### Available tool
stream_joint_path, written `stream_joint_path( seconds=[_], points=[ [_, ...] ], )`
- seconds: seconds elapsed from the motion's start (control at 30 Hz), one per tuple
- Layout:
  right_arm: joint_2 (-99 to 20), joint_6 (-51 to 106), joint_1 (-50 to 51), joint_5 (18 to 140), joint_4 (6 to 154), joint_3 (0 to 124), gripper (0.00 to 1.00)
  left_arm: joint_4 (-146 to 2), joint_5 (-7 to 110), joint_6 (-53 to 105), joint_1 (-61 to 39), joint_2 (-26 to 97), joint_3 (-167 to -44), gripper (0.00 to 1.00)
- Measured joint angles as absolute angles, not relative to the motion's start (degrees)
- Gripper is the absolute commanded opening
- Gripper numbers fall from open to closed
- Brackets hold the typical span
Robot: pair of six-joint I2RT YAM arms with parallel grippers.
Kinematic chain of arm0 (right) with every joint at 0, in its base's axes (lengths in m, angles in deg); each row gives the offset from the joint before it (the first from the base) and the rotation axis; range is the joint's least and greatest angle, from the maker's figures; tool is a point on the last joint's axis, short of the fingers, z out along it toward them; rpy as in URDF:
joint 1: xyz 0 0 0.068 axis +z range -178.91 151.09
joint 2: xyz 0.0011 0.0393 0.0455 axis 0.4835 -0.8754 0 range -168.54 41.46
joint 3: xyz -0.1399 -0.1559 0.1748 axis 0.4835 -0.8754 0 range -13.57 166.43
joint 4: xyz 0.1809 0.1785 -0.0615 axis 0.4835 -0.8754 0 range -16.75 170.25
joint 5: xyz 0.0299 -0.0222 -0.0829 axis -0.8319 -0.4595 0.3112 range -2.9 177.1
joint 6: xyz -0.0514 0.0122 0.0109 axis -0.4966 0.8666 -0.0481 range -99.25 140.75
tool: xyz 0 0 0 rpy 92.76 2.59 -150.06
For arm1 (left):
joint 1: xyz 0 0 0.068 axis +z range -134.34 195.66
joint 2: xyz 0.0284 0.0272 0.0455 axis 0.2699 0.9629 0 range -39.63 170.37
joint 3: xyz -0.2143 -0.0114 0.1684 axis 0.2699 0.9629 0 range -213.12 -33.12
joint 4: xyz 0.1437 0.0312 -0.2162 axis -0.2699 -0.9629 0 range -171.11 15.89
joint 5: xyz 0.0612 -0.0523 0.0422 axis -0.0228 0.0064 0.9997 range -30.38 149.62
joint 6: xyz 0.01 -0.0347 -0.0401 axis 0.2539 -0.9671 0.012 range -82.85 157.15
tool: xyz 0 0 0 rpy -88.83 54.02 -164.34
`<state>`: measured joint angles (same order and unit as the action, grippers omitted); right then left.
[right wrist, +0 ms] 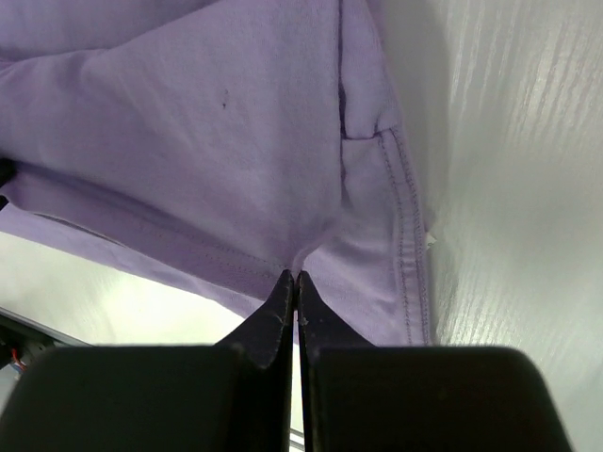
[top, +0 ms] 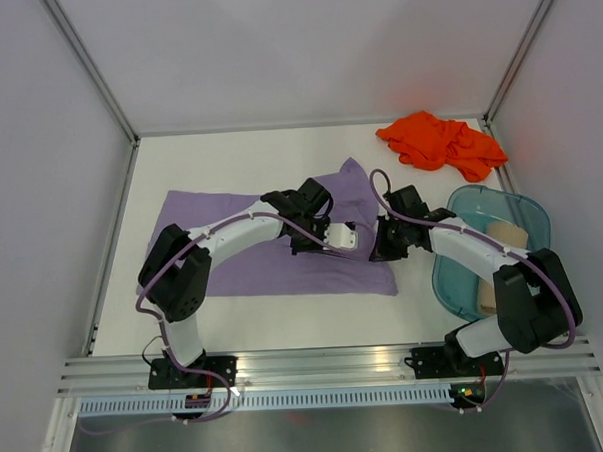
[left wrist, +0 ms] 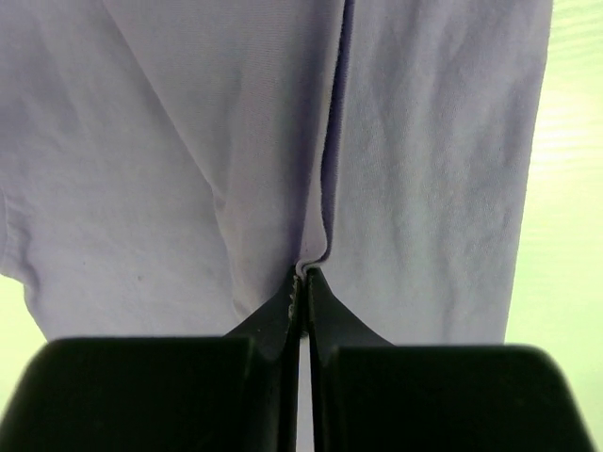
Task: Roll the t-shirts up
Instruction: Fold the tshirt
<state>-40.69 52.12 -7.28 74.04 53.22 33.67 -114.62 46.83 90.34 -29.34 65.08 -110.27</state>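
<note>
The left pincer [left wrist: 303, 273] and right pincer [right wrist: 295, 278] are each clamped on a fold of the purple shirt [top: 196, 213] lying on the counter [top: 278, 152]. The orange shirt [top: 440, 142] lies crumpled at the far right.

cnt: t-shirts x3 (lavender t-shirt [top: 245, 260], orange-red t-shirt [top: 440, 143], tan t-shirt [top: 504, 235]) | teal tub [top: 529, 212] x1 | arms x2: left arm [top: 232, 232], right arm [top: 470, 241] | tools x2: left tool [left wrist: 303, 278], right tool [right wrist: 295, 280] | surface [top: 269, 159] x1

My overhead feed is evenly bright with soft shadows under the arms [top: 232, 232], while both wrist feeds show dark, blurred fingers [left wrist: 271, 330] at 6 o'clock and washed-out glare at 3 o'clock.
</note>
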Motion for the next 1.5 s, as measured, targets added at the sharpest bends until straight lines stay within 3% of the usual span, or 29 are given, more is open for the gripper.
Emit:
stream_joint_path(
  seconds=[0.27,0.37,0.43,0.5,0.6,0.73,0.87,1.0,1.03,1.23,1.5],
  points=[
    [-39.73,53.80,-5.86,74.91,53.90,31.48,0.00,-121.46,45.27,93.88,-29.25,67.65,-114.57,0.08],
    [-39.78,54.00,-5.80,75.04,54.18,31.44,0.01,-123.43,44.66,94.40,-29.23,68.57,-115.77,0.24],
    [-39.80,54.02,-5.78,75.44,54.14,31.44,0.08,-124.61,44.33,94.77,-29.18,68.66,-116.04,0.33],
    [-39.80,54.15,-5.78,75.50,54.14,31.44,0.23,-125.86,44.09,94.93,-29.09,68.66,-116.23,0.39],
    [-39.80,54.46,-5.78,75.50,54.10,31.42,0.43,-127.12,44.01,94.95,-29.07,68.66,-116.32,0.40],
    [-39.56,53.85,-5.75,76.73,52.59,31.48,0.50,-128.87,43.42,95.04,-28.70,68.66,-116.34,0.39],
    [-37.92,53.46,-5.75,78.72,49.40,32.88,0.45,-130.82,41.54,95.08,-26.58,68.42,-116.34,0.38],
    [-35.89,53.83,-5.75,79.18,51.41,35.27,0.05,-130.34,40.07,90.95,-19.28,67.17,-116.36,0.39],
    [-35.93,53.98,-5.73,78.85,52.74,35.53,0.00,-129.62,40.27,88.96,-16.94,66.58,-116.36,0.38],
    [-43.99,55.58,-2.43,76.07,61.31,38.26,0.00,-121.79,47.79,75.89,-3.76,61.53,-113.72,0.37],
    [-50.60,56.10,-1.51,77.80,67.93,38.22,0.00,-111.34,60.16,67.17,15.84,55.39,-99.36,0.37]
  ],
)
